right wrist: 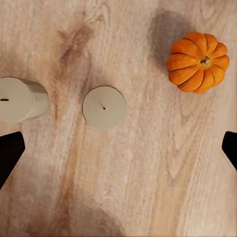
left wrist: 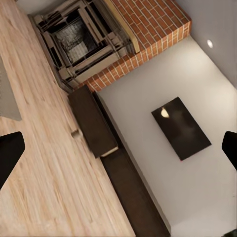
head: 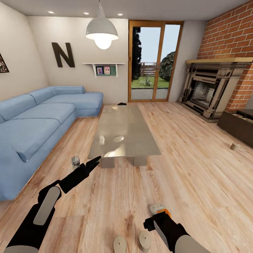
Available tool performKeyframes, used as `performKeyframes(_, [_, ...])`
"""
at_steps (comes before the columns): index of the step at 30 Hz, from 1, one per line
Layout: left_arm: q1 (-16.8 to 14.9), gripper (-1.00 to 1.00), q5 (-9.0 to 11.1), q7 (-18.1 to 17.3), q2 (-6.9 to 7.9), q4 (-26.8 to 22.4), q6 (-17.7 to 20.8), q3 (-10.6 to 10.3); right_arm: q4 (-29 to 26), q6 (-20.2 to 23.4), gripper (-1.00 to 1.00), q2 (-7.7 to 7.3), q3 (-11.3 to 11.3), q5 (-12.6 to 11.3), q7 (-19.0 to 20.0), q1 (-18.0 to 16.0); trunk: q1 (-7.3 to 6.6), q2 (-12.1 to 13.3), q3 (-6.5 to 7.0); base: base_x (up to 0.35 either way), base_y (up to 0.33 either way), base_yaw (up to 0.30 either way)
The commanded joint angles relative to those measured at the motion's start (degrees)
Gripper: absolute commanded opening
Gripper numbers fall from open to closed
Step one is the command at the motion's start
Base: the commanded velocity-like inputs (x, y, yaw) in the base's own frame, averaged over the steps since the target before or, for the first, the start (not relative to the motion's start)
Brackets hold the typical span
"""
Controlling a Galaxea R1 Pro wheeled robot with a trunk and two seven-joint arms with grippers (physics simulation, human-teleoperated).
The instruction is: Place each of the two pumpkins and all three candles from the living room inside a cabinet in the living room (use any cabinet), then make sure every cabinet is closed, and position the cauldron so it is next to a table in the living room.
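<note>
The right hand point(head: 158, 219) hangs over the wood floor point(head: 196, 168) with its fingers spread and gripping nothing; in its wrist view two candles point(right wrist: 104, 107) point(right wrist: 19, 99) stand upright on the floor between the fingertips, with a pumpkin point(right wrist: 198, 61) nearby on the boards. The left hand point(head: 92, 163) reaches toward the near end of the glass-topped coffee table point(head: 123, 130), fingers spread and empty. A third candle point(head: 234, 146) stands on the floor just before the dark cabinet point(head: 239, 126), beside the fireplace point(head: 207, 91).
</note>
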Motion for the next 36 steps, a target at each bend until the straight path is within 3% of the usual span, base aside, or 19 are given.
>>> performKeyframes(1, [0.00,1.00,-0.05,0.03,-0.21,0.00,-0.06,0.00,-0.01,0.00,1.00,0.01,0.16,0.00,0.06,0.00,0.23,-0.42,-0.18,0.000,0.000,0.000])
performKeyframes(12, [0.00,1.00,-0.19,0.11,-0.89,0.09,-0.35,-0.04,-0.36,-0.06,1.00,-0.05,0.56,0.08,1.28,0.00,2.64,-4.83,-2.16,0.000,0.000,0.000])
performKeyframes(15, [0.00,1.00,-0.19,0.09,-0.91,0.10,-0.39,-0.04,-0.41,-0.08,1.00,-0.05,2.14,0.15,3.34,0.00,3.30,-6.03,-2.70,0.000,0.000,0.000])
performKeyframes(17, [0.00,1.00,-0.19,0.12,-0.91,0.10,-0.41,-0.04,-0.50,-0.38,1.00,-0.20,4.62,0.17,5.08,0.00,3.74,-6.83,-3.06,0.000,0.000,0.000])
performKeyframes(23, [0.00,1.00,-0.26,0.17,-0.91,0.10,-0.42,-0.04,-0.63,-1.89,1.00,-0.26,6.70,0.25,6.06,0.00,5.06,-9.24,-4.13,0.000,0.000,0.000])
performKeyframes(36, [0.00,1.00,-0.28,0.29,-0.98,1.96,-0.42,-0.04,-0.71,-1.69,1.00,0.02,6.92,0.26,5.56,0.00,7.91,-14.45,-6.47,0.000,0.000,0.000])
